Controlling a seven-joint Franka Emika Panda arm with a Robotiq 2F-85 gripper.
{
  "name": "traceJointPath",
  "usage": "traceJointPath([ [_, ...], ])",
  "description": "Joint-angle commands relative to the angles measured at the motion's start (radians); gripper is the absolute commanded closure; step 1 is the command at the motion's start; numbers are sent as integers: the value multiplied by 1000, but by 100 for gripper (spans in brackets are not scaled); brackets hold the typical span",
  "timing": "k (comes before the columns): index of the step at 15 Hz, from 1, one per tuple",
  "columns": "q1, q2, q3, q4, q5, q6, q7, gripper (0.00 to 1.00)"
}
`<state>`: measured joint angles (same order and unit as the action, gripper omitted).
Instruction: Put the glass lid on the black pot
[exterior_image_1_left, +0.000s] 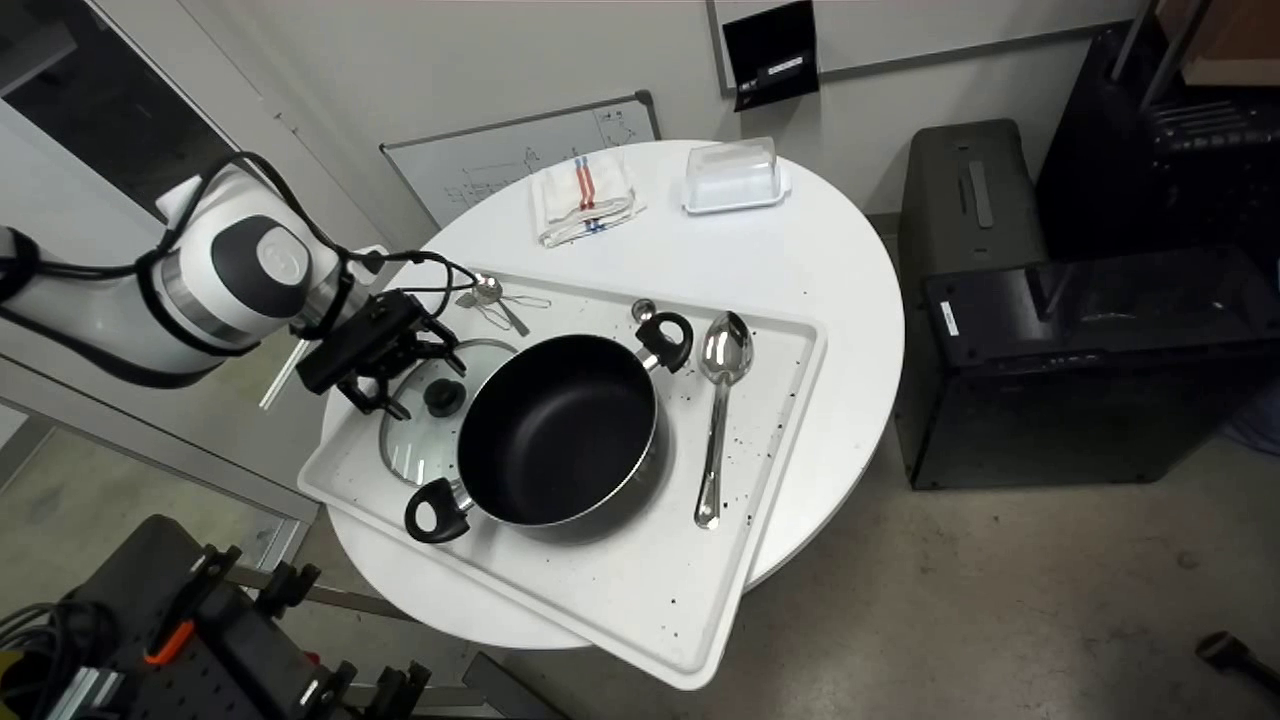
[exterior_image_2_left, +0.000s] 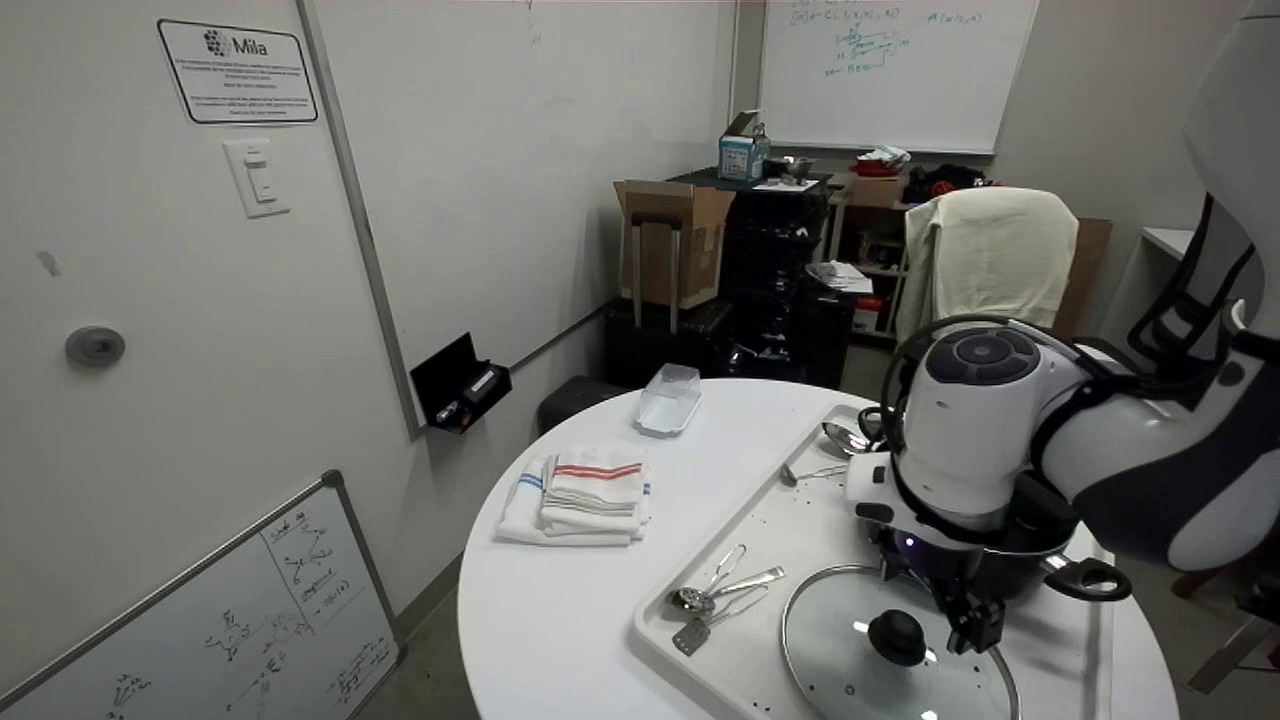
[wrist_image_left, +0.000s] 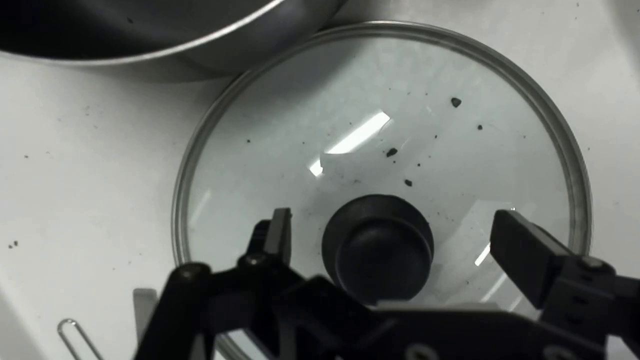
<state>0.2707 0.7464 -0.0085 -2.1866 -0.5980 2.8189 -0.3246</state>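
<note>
Your gripper (wrist_image_left: 392, 225) has its fingers (wrist_image_left: 522, 255) spread wide, one on either side of the dark knob (wrist_image_left: 382, 255) of the glass lid (wrist_image_left: 380, 170), with a gap to each; you have hold of nothing (whether either finger grazes the glass, you can't tell). The lid lies knob up on the white tray (exterior_image_1_left: 620, 600), just beside the black pot (exterior_image_1_left: 560, 430). Dark crumbs (exterior_image_1_left: 673, 601) dot the tray, and one of its corners juts past the round table (exterior_image_1_left: 840, 280). In an exterior view a big metal spoon (exterior_image_1_left: 715, 430) lies across the pot from the lid; small utensils (exterior_image_2_left: 692, 600) lie near the lid, and folded towels (exterior_image_1_left: 585, 195) rest on the tabletop. Beyond, a whiteboard (exterior_image_2_left: 230, 610) leans against the wall (exterior_image_2_left: 200, 420), with a cardboard box (exterior_image_2_left: 708, 240) and a draped pale cloth (exterior_image_2_left: 990, 260) farther back. Your pot stands upright, looped handles (exterior_image_1_left: 448, 520) on opposite sides, its dark interior facing up. Near the towels, a clear cover (exterior_image_1_left: 740, 158) sits on a white dish (exterior_image_1_left: 735, 196).
</note>
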Motion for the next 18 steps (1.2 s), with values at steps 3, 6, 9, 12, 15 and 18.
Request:
traceJointPath([
  [3, 38, 74, -19, 63, -27, 31, 31, 0],
  [6, 41, 90, -18, 84, -24, 29, 29, 0],
  [9, 39, 99, -16, 98, -23, 30, 25, 33],
  [12, 39, 103, -15, 108, -22, 31, 25, 55],
  [15, 39, 100, -13, 111, -22, 30, 23, 75],
  [18, 31, 90, -7, 102, -20, 25, 13, 75],
])
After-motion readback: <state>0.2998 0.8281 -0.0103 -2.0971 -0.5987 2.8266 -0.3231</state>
